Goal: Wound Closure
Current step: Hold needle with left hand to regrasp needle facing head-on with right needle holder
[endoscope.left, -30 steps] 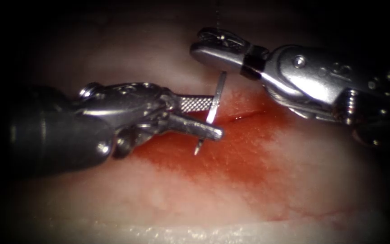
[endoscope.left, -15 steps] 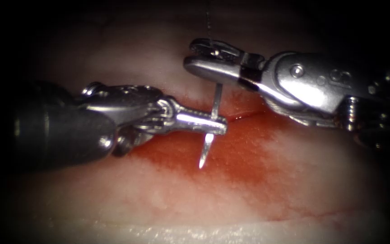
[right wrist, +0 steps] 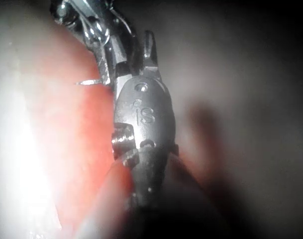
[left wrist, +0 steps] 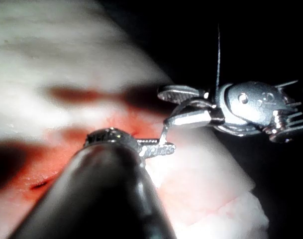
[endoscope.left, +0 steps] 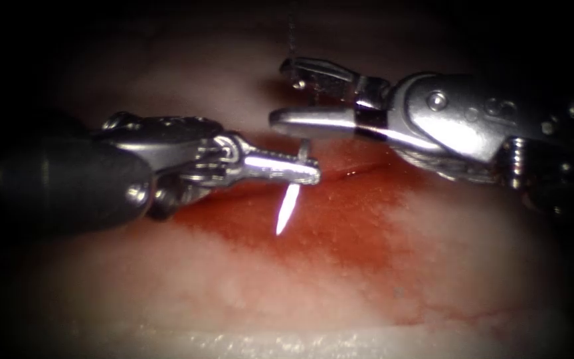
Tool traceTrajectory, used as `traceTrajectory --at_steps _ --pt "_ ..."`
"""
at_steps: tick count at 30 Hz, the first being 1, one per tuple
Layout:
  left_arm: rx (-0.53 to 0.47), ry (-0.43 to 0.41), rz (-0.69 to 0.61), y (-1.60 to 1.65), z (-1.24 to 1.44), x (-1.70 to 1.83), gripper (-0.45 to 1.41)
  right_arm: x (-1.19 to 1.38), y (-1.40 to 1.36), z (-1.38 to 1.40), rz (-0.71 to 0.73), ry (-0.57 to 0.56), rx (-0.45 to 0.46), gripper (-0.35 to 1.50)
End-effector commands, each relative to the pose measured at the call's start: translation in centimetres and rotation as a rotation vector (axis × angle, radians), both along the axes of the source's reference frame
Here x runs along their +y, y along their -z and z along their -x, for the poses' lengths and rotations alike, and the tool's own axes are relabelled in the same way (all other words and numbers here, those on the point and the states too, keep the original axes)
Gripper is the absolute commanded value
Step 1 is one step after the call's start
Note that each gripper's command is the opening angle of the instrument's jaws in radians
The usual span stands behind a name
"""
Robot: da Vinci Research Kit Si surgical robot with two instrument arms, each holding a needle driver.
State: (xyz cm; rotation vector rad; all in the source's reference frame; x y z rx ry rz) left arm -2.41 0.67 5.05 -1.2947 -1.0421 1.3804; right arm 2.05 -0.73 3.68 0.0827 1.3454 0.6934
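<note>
Light pooled on the middle of the tissue [endoscope.left: 340, 266] in the endoscope view and fell off to black at the sides and top. The needle [endoscope.left: 287, 214] tip flared white with glare. Both tools cast soft dark shadows on the tissue in the wrist views, where the near shafts were blurred.

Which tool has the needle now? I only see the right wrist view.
Observer: The left tool. In the endoscope view it is shut on the needle a little back from the tip, which hangs bare above the tissue, not in it.
Operator: And what's my right tool holding?
Observer: Nothing. The right tool is open around the needle's tail end.
</note>
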Motion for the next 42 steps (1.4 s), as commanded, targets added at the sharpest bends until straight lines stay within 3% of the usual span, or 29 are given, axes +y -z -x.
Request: traceTrajectory --at_steps 1,9,15,21,24,29,36,42 --pt "0.0 0.005 0.012 -0.05 0.04 0.02 -0.45 -0.03 -0.03 -0.07 -0.004 0.003 -0.006 0.72" --pt "0.011 0.022 0.046 -0.04 0.02 0.02 -0.45 -0.04 -0.01 -0.08 -0.005 -0.005 -0.043 0.72" --pt "0.028 0.024 0.111 -0.04 0.03 0.01 -0.45 -0.04 -0.01 -0.08 0.003 -0.05 -0.06 0.54" --pt "0.035 0.023 0.147 -0.04 0.03 -0.01 -0.45 -0.03 -0.01 -0.09 0.013 -0.065 -0.062 0.54" --pt "0.035 0.023 0.147 -0.04 0.03 -0.01 -0.45 -0.02 0.0 -0.09 0.015 -0.072 -0.057 0.49" --pt "0.036 0.024 0.147 -0.05 0.03 -0.01 -0.45 -0.01 0.05 -0.1 0.022 -0.096 -0.043 0.22" --pt "0.037 0.024 0.147 -0.05 0.04 -0.02 -0.45 0.0 0.09 -0.13 0.024 -0.11 -0.036 0.09" --pt "0.038 0.025 0.148 -0.05 0.04 -0.02 -0.45 -0.01 0.07 -0.15 0.026 -0.11 -0.04 0.09"
